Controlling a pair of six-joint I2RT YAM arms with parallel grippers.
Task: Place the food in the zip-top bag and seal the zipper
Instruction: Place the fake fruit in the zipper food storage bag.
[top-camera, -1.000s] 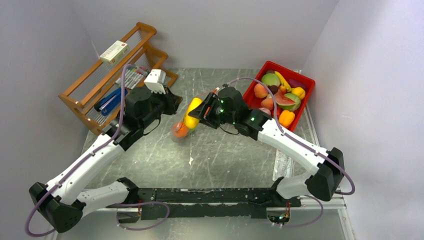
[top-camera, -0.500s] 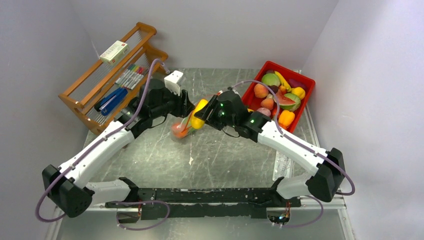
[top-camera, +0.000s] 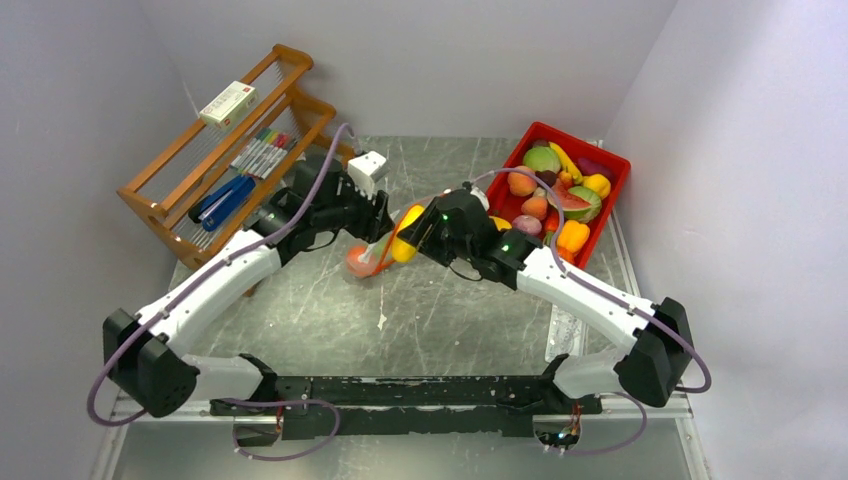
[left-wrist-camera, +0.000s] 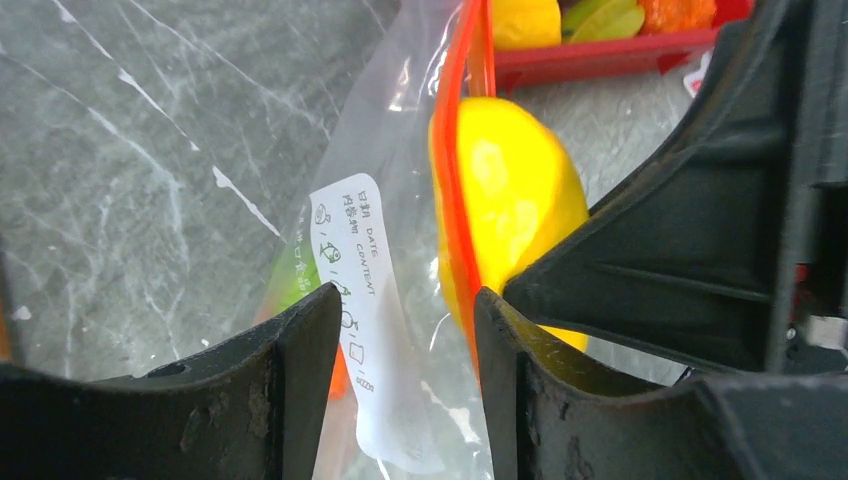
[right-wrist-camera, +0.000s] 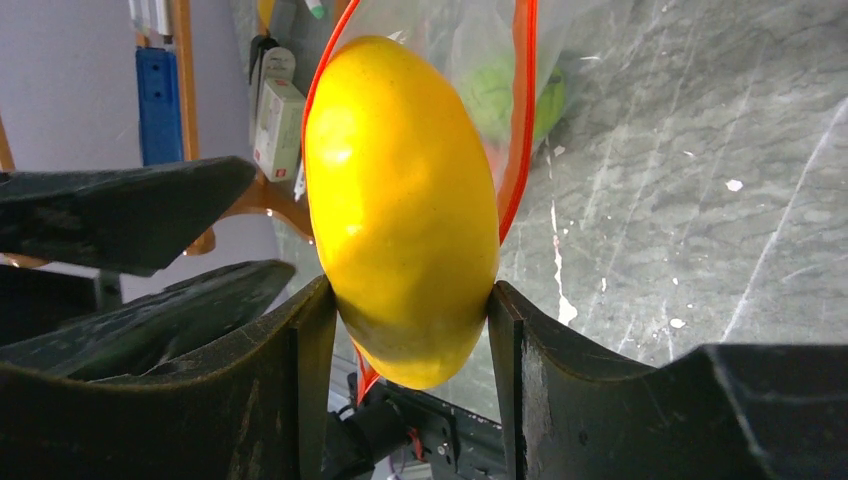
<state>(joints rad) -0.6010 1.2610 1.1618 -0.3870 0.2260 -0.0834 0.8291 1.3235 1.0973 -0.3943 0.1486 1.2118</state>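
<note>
The zip-top bag (top-camera: 362, 258) hangs above the table (top-camera: 450, 320) between the two hands, and from above most of it is hidden under them; only a crinkled clear patch with something orange (top-camera: 357, 263) inside shows.

The right hand (right-wrist-camera: 410, 295) is clamped on a yellow fruit (right-wrist-camera: 400, 210), one finger on each flank. The fruit sits at the bag's mouth. In the right wrist view the zipper (right-wrist-camera: 522, 100) runs down one side of it and curves round the other, so the fruit is within the loop of the mouth, though how far in cannot be told. Its lower end shows between the fingers.

The left hand (left-wrist-camera: 400, 320) is at the bag's other side with its jaws apart. The clear film and the white label patch (left-wrist-camera: 360, 300) pass through the gap, and neither finger visibly presses them. Past that gap the zipper crosses the near face of the yellow fruit.

Deeper in the bag a green piece (right-wrist-camera: 500, 95) shows through the plastic, blurred by creases. What it is cannot be made out.

To the right of the bag stands a red tray (top-camera: 612, 160) holding more food (top-camera: 545, 160), partly covered by the right arm.
</note>
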